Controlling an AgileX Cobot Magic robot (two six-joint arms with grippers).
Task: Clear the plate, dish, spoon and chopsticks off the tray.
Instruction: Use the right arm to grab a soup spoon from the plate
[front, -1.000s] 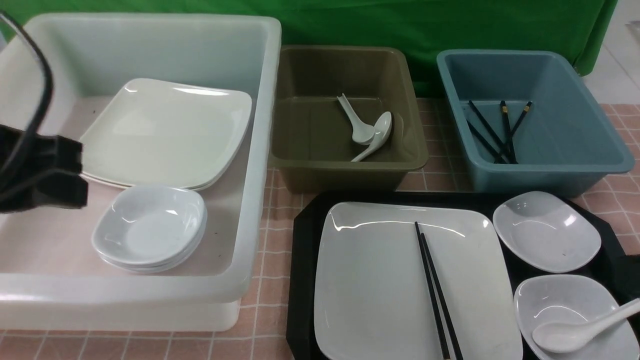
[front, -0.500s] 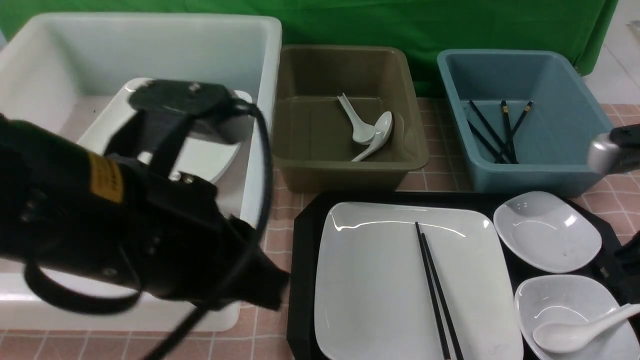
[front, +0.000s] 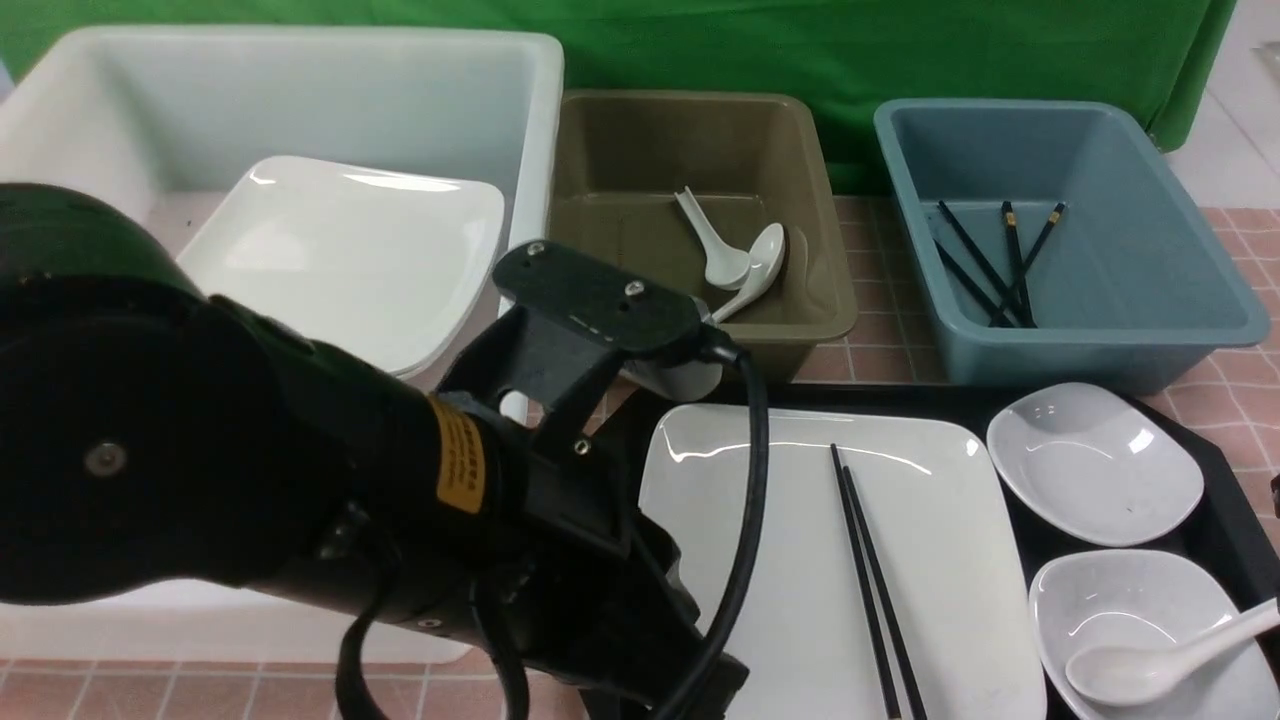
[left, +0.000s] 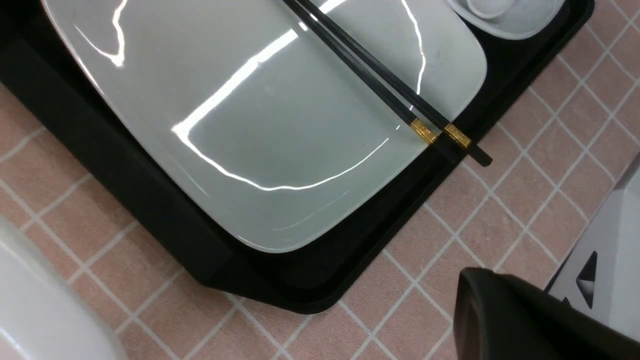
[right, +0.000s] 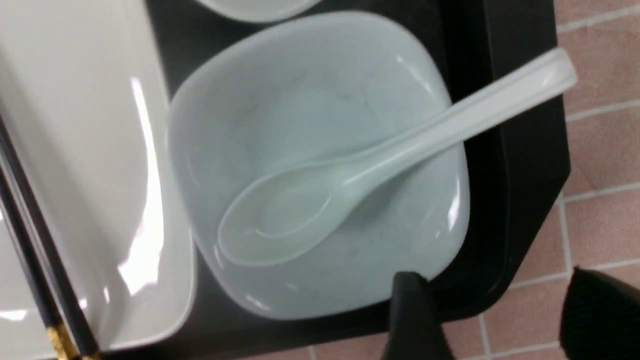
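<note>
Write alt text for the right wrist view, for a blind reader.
A white spoon lies in a small white dish on the black tray, its handle reaching over the tray's rim. Beside it, chopsticks lie on the plate; the right gripper hangs open nearby.

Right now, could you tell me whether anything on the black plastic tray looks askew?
Nothing spilled or broken. The thin black chopsticks lie on the large white plate, gold-banded ends overhanging the black tray; the white soup spoon handle overhangs it too.
</note>
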